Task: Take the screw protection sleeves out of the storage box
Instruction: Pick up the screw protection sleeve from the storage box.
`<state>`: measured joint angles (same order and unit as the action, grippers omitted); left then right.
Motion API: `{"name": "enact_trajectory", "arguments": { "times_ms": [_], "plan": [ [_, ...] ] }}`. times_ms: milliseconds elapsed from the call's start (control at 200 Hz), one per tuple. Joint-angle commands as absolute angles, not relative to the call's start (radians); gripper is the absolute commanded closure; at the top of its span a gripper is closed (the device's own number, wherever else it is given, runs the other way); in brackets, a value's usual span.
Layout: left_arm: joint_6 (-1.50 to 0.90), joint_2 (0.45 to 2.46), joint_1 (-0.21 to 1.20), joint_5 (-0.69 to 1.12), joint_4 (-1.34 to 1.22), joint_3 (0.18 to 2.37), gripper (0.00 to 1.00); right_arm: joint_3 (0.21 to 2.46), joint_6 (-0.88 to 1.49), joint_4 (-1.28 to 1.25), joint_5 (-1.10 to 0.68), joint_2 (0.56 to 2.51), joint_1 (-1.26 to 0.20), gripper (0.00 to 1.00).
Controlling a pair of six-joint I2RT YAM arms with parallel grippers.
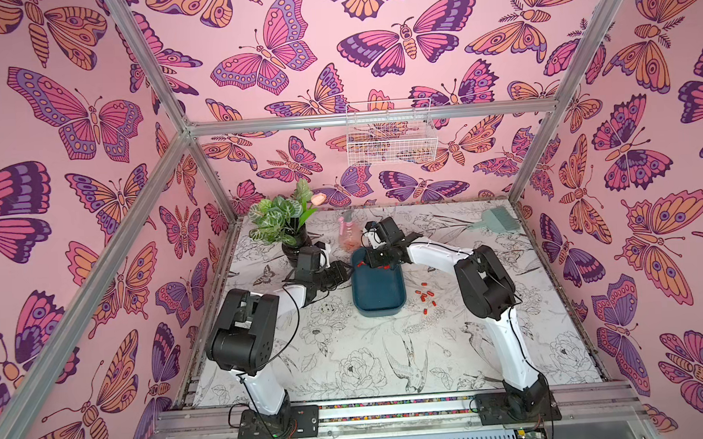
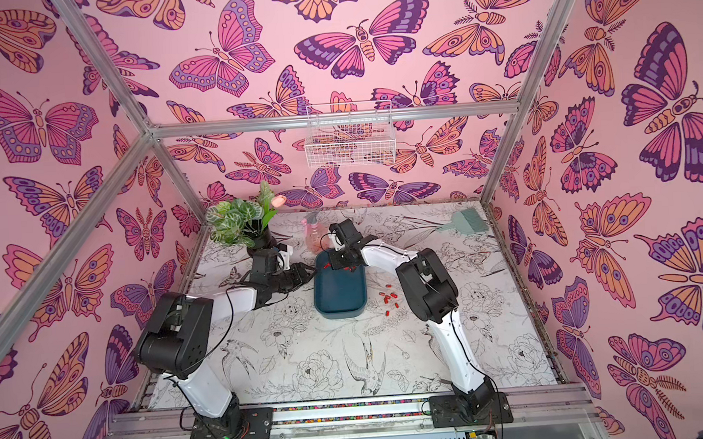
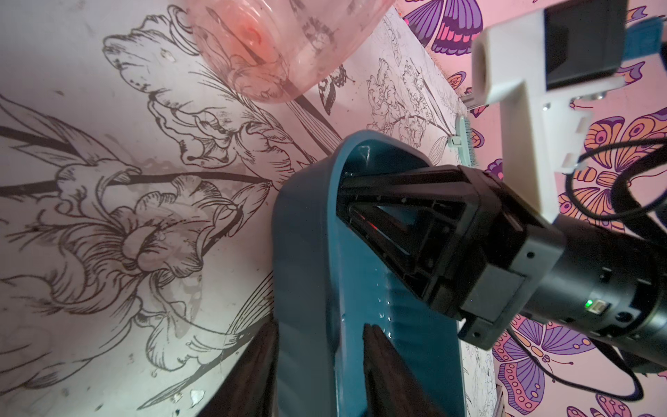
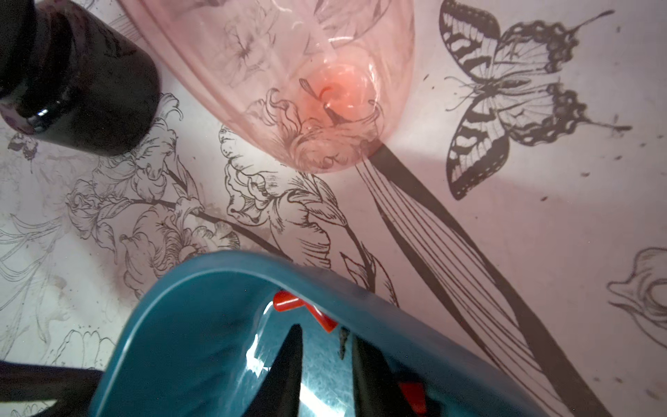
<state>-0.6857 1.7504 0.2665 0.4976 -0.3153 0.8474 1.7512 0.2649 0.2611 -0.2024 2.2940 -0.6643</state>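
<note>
"Right wrist view first: where are the screw protection sleeves (image 4: 288, 301)?"

"Two lie at the far end of the storage box (image 4: 202, 325), tucked where floor meets wall. A top view shows a scatter of others out on the table (image 1: 349, 361), just beside the box."

"And the right gripper (image 4: 328, 361)?"

"Down inside the box, jaws narrowly apart, nothing visible between the tips. A red shape shows past one finger, but it is too cropped to place."

"The left gripper (image 3: 317, 328)?"

"It is pinching the box's side wall, one finger outside and one inside — steadying it, by the look."

"How will a sleeve handle?"

"Likely feather-light, smooth and stiff enough to pinch. It is round and far smaller than a finger, so a glancing touch should send it rolling or squirting away. It is best taken across its sides at mid-length, tips low to the floor. The pair hugging the wall leaves little room for an outer finger — lining the jaws along the wall looks safer."
</note>
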Motion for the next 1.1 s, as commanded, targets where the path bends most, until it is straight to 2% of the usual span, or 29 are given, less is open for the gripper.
{"name": "enact_trajectory", "arguments": {
  "times_ms": [0, 1092],
  "plan": [
    [-0.686, 1.766, 0.258, 0.510, -0.325, 0.861, 0.56, 1.752, 0.279, 0.250, -0.205, 2.310, -0.664, 0.70],
    [-0.689, 1.766, 0.258, 0.504, -0.321, 0.862, 0.55, 1.734, 0.353, 0.174, -0.233, 2.367, -0.662, 0.69]
  ]
}}
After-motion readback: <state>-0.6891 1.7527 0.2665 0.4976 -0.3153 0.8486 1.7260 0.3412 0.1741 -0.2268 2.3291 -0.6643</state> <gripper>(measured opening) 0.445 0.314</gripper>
